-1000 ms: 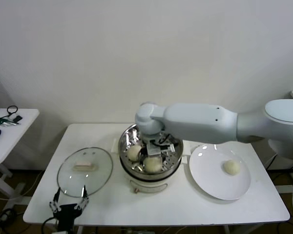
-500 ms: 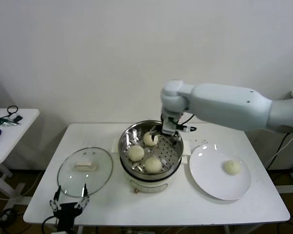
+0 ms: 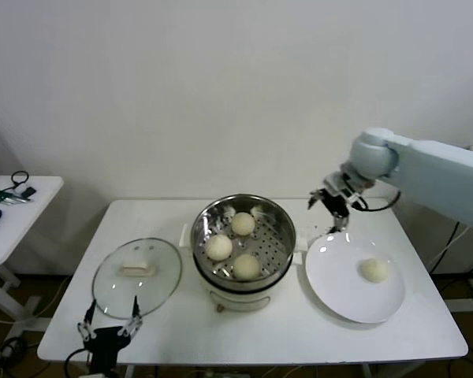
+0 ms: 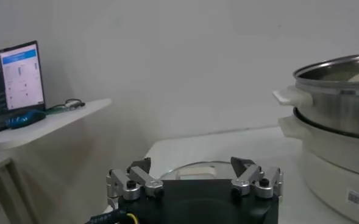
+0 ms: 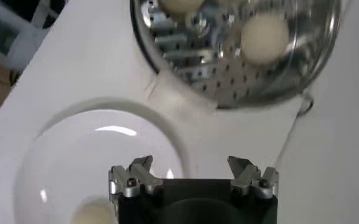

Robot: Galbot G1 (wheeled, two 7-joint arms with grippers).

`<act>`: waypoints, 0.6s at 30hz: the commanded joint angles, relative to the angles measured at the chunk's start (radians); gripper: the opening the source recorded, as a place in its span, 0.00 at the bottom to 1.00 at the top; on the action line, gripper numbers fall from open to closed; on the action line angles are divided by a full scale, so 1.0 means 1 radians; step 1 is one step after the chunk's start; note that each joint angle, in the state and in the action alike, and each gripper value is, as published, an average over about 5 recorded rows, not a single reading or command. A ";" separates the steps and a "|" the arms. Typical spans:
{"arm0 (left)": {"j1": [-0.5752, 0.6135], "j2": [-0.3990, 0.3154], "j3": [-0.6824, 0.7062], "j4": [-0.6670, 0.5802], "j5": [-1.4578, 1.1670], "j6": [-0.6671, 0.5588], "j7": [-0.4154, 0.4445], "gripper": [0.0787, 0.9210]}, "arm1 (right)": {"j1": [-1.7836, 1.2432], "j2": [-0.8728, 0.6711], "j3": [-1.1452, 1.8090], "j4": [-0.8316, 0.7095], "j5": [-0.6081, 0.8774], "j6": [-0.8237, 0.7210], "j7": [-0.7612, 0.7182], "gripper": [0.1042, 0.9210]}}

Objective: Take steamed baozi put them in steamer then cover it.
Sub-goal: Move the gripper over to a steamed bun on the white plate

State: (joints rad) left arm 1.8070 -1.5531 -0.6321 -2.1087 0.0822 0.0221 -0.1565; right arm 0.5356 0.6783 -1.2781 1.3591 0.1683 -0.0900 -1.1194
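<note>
I am hovering the right gripper (image 3: 337, 206), jaws spread and empty, over the far rim of the white plate (image 3: 331, 276). The last baozi (image 3: 374, 270) is lying nearer me and slightly rightward; three are sitting in the steamer (image 3: 243, 206). The left gripper (image 3: 109, 327), jaws apart, is idling by the cover (image 3: 136, 275).

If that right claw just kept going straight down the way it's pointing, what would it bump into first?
Most likely the white plate. The right gripper, fingers open and empty, points down over the plate's far edge, next to the steamer. The last baozi lies further along the plate, so it would probably miss it, though depth is uncertain.
</note>
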 commanded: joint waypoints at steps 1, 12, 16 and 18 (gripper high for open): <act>-0.004 -0.008 0.000 -0.003 -0.001 0.009 -0.008 0.88 | -0.384 -0.186 0.311 -0.135 -0.154 -0.030 -0.050 0.88; 0.000 -0.019 -0.005 0.005 0.006 0.011 -0.011 0.88 | -0.574 -0.127 0.488 -0.314 -0.306 0.052 -0.058 0.88; -0.002 -0.020 -0.008 0.007 0.007 0.014 -0.012 0.88 | -0.591 -0.079 0.513 -0.368 -0.320 0.054 -0.050 0.88; -0.004 -0.019 -0.008 0.009 0.008 0.015 -0.013 0.88 | -0.591 -0.053 0.517 -0.390 -0.321 0.054 -0.047 0.88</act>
State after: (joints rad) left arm 1.8049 -1.5717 -0.6401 -2.1029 0.0888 0.0347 -0.1681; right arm 0.0837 0.5846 -0.8910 1.1093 -0.0696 -0.0537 -1.1627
